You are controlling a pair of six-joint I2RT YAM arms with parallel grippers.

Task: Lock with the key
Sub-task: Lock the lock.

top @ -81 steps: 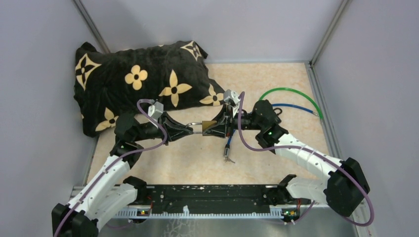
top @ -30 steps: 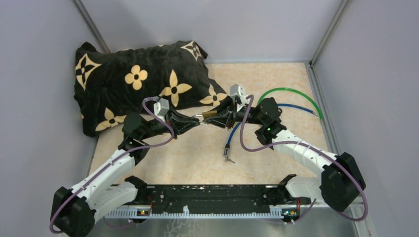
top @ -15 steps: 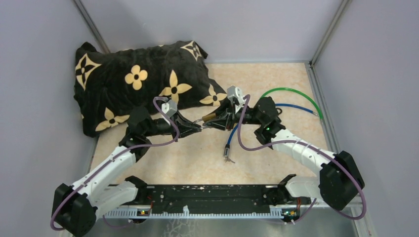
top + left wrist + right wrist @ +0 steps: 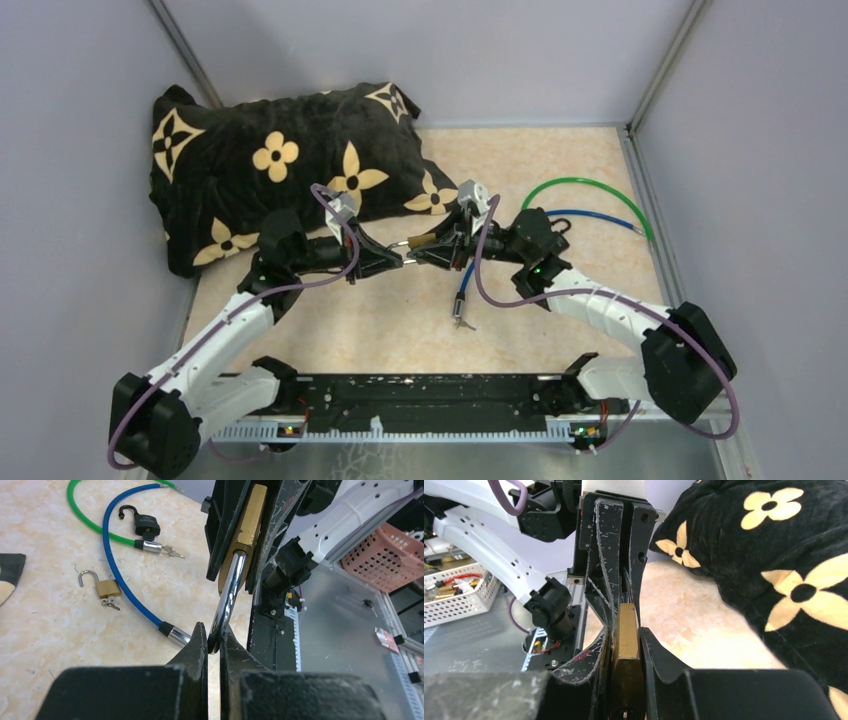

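Far to the left of the brass padlock point(image 4: 422, 240) a black pillow point(image 4: 270, 165) with tan flowers lies on the surface point(image 4: 380, 320), against the back left corner. The left gripper point(image 4: 405, 262) reaches in from that side. In the left wrist view its fingers point(image 4: 199, 642) are pinched together on the tip of the chrome shackle point(image 4: 227, 597), which runs up into the lock's body.

The brass padlock point(image 4: 250, 520) itself hangs in the air above the surface, clear of it, between the two arms. The right gripper point(image 4: 435, 248) comes at it from the right, and its fingers point(image 4: 659, 655) are clamped flat on either side of the brass body point(image 4: 626, 650). A keyhole shows in the end that faces the right wrist camera, with no key in it.

Below and just right of the padlock, a blue cable point(image 4: 466, 275) ends in a metal tip with a small bunch of keys point(image 4: 465, 324) lying beside it. Further right the cable curves under the right arm, and a green cable point(image 4: 590, 190) arcs beyond it. The left wrist view also shows a small padlock point(image 4: 107, 587) with its shackle open, close beside the blue cable, and a black padlock point(image 4: 146, 526) at the green cable's end.
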